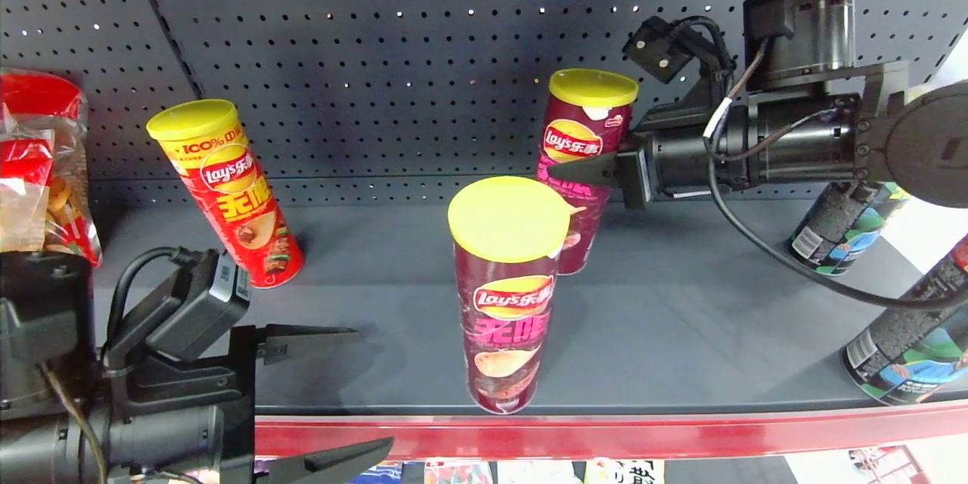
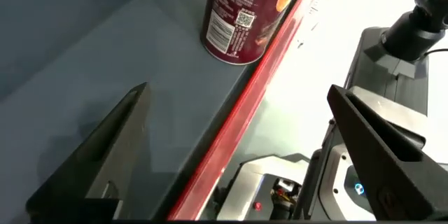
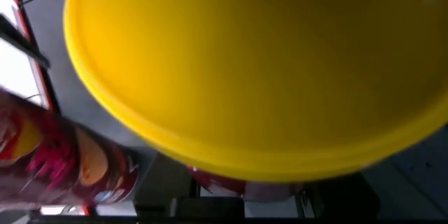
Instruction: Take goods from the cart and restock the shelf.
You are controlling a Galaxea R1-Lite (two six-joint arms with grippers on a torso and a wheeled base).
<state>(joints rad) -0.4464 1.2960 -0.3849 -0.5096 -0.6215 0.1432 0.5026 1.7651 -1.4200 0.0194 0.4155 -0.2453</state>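
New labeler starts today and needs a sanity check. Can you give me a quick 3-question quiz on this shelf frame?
1. True or false: the right gripper is shut on the back maroon can.
2. Where does the front maroon can stand? A: upright by the red front edge of the shelf. B: on top of another can. C: lying on its side.
3. Fill in: the left gripper is ___ and holds nothing.

Key: 1 true; 2 A; 3 open.
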